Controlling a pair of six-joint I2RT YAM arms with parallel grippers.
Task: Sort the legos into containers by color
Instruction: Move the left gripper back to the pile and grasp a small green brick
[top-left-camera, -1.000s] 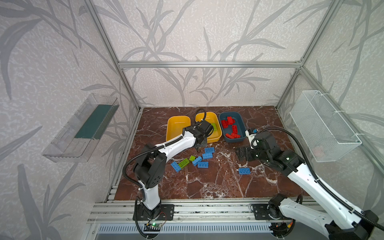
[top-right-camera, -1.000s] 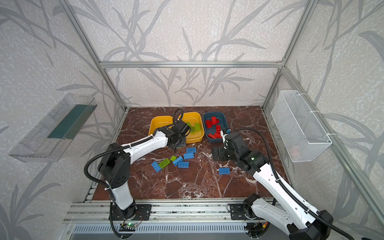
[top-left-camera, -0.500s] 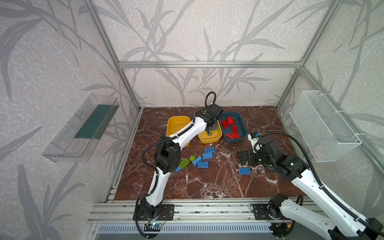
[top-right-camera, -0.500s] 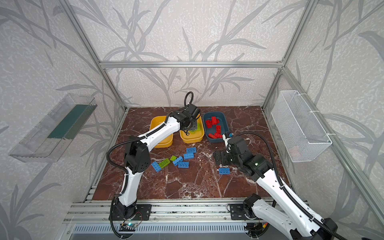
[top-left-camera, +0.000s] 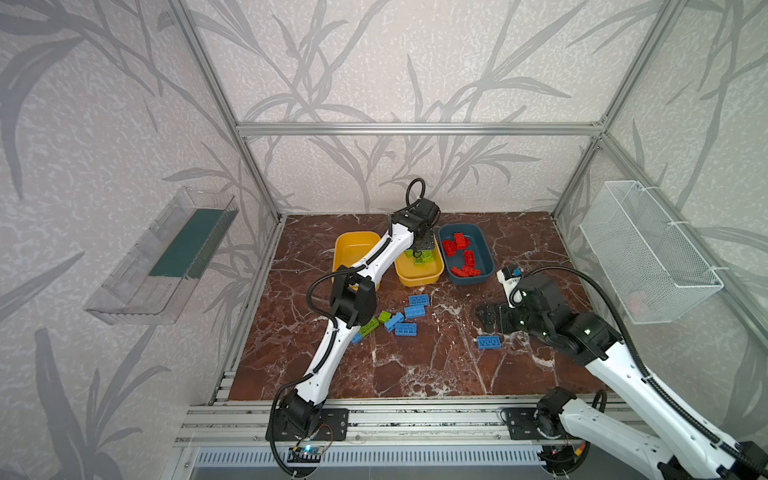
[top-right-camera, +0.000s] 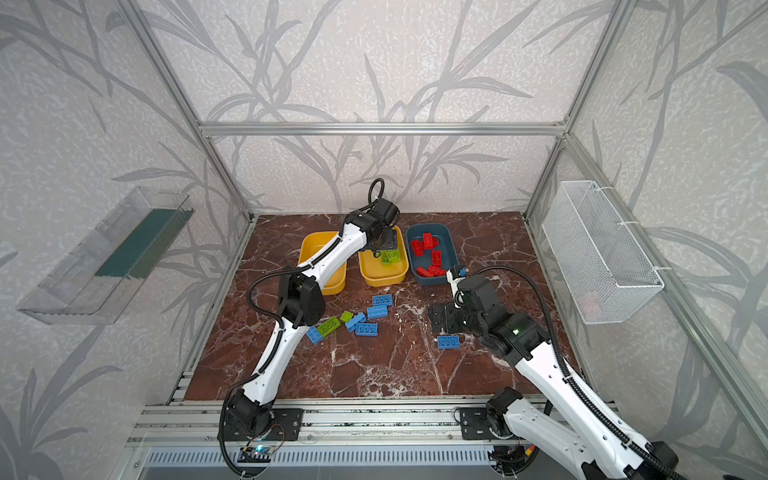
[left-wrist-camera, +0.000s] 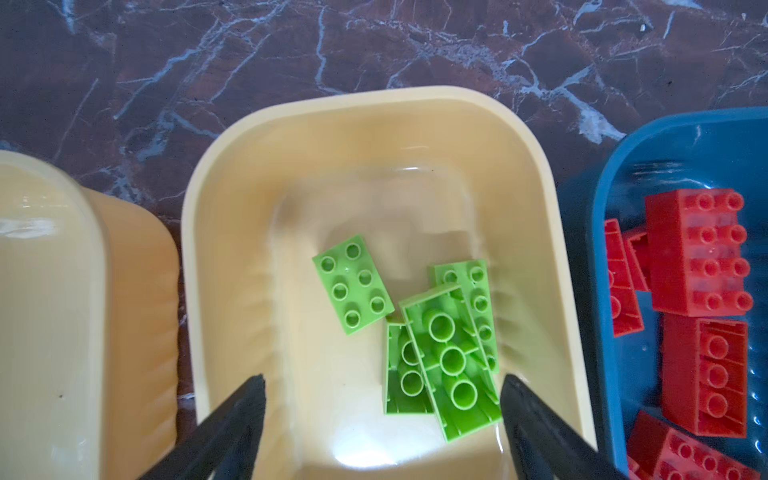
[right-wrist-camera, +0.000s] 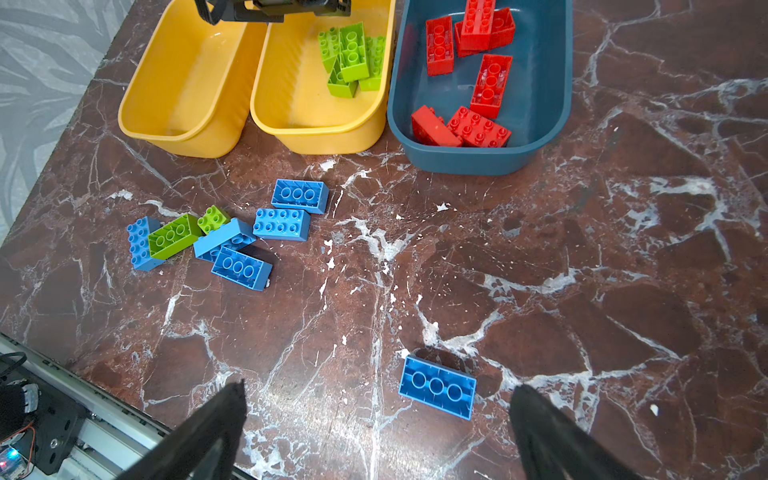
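Middle yellow tub (left-wrist-camera: 374, 97): green legos (left-wrist-camera: 451, 361) inside, left gripper (left-wrist-camera: 382, 380) over it, jaws apart, empty. Teal tub (right-wrist-camera: 469, 164) just right of it: red legos (right-wrist-camera: 490, 85). Blue legos (right-wrist-camera: 282, 224) loose in front. Right gripper (right-wrist-camera: 378, 388) jaws apart.

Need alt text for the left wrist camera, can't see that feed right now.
The left gripper, jaws open and empty, hangs over a yellow tub holding four lime green bricks, two of them studs down. A second yellow tub sits on one side, a teal tub with red bricks on the other.
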